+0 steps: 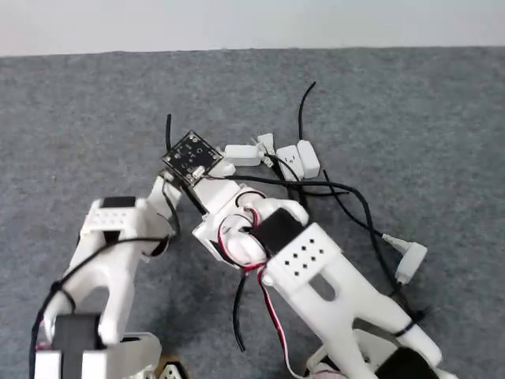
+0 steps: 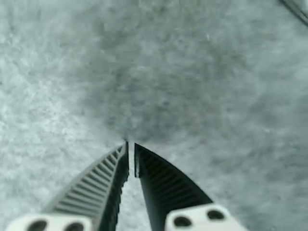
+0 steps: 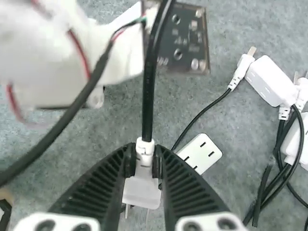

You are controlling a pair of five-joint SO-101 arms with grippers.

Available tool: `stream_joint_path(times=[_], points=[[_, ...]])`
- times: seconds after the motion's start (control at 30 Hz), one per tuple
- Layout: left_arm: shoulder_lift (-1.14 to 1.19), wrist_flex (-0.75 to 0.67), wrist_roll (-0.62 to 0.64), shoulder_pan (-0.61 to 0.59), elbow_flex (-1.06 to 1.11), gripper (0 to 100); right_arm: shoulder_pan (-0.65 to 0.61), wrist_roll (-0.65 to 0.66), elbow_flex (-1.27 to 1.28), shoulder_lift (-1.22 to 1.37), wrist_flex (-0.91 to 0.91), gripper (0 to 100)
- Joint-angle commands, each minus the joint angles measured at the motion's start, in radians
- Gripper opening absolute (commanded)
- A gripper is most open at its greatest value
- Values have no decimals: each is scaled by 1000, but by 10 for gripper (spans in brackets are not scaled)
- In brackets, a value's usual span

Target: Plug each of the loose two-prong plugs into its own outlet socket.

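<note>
Grey felt worktop (image 1: 410, 103) runs back to a pale wall (image 1: 237, 24). Right tool (image 3: 144, 150) clamps 1 plug (image 3: 142, 187) just beside a socket (image 3: 199, 154). Left tool (image 2: 131, 147), near that socket, is closed on nothing.

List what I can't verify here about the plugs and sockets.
1. White pieces: right wrist view, cut off by the edge; plugged or loose, unclear.
2. Socket cluster: high view, slots too small to read.
3. Cable: left wrist view, blurred, cropped at a corner.
</note>
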Motion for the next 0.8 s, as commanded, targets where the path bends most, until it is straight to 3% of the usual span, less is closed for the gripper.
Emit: stream_joint_path(times=[0.0, 0.6, 0.77], points=[[-120, -34, -28, 18, 50, 11, -1, -11, -12, 35, -35, 9], [-371, -86, -138, 97, 266, 11, 73, -14, -28, 71, -76, 9], [-419, -143, -109, 91, 298, 12, 97, -117, -28, 73, -79, 9]])
